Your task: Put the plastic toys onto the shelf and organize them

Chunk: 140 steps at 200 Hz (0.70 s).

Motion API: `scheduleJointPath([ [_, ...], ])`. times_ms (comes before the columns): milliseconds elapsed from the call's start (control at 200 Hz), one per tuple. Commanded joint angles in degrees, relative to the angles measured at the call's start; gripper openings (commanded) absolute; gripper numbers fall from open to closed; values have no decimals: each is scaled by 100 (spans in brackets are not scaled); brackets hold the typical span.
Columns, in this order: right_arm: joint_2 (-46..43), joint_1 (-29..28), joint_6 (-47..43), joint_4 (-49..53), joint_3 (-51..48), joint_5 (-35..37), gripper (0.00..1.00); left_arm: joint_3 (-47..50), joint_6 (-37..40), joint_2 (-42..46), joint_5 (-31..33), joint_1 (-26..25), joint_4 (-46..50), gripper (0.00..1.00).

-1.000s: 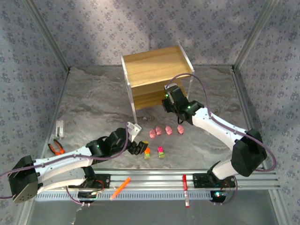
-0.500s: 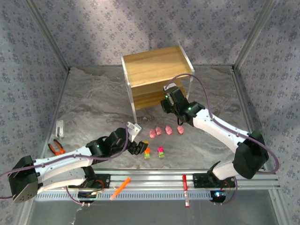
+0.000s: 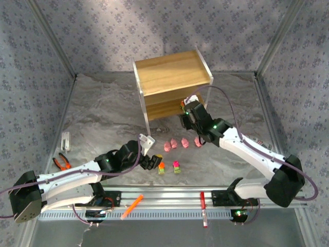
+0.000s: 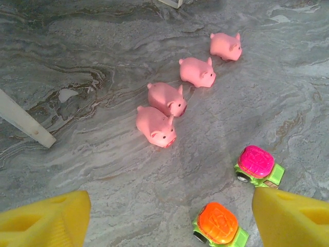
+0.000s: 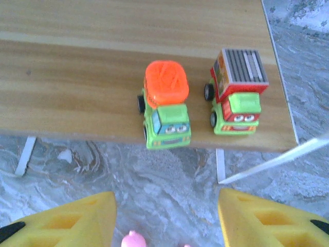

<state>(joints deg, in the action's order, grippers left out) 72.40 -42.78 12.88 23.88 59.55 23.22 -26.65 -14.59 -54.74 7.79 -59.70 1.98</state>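
Now the right tool (image 5: 165,198), parted and empty, is easing back from the shelf (image 5: 77,92), leaving 2 trucks (image 5: 165,103) there; 4 pigs (image 4: 157,126) and 2 more are waiting under the wide left tool (image 4: 169,199).

Glossy plastic pigs (image 4: 157,126) sit on a matt marbled table (image 4: 77,154); the shelf (image 5: 77,87) is smooth wood.

The right arm (image 3: 241,146) has swung its elbow farther right.
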Motion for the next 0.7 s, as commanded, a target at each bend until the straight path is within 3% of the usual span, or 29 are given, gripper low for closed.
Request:
scheduleJointPath([
  [0, -353, -139, 274, 355, -177, 229, 54, 2, 35, 61, 138, -41, 74, 82],
  [315, -1079, -884, 925, 1029, -656, 702, 53, -32, 13, -16, 230, -41, 119, 82],
  [695, -1720, -2294, 2205, 1318, -1644, 1406, 51, -112, -9, -175, 356, -42, 189, 82],
])
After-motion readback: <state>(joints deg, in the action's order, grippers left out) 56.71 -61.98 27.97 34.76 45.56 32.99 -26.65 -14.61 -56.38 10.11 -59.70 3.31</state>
